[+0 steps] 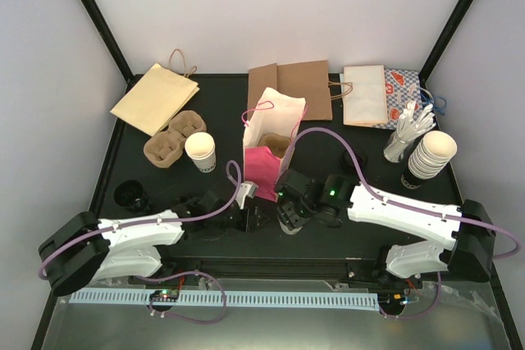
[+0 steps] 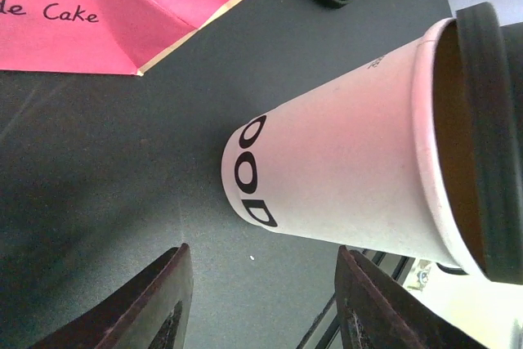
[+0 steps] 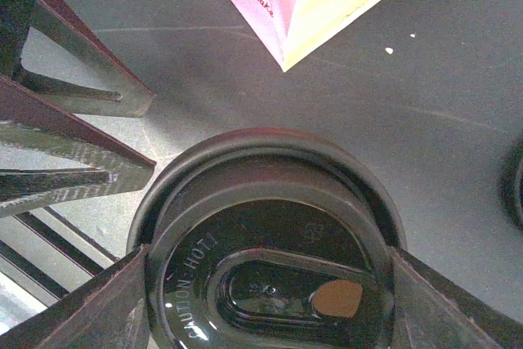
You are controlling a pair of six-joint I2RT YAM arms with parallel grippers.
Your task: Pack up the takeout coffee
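The takeout coffee (image 1: 199,153) is showing white with black lettering; the bag (image 1: 261,168) at frame centre is showing pink, cream inside; the lid (image 3: 270,226) is gleaming black over the charcoal worktop (image 1: 221,104).

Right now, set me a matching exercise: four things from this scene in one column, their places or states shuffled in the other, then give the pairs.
1. pink bag
2. black lid
3. cup stack
4. tan bag

A. lying flat, back left
B. standing open, centre
C. gripped in the right claw
D. far right side

Pairs: 1-B, 2-C, 3-D, 4-A.
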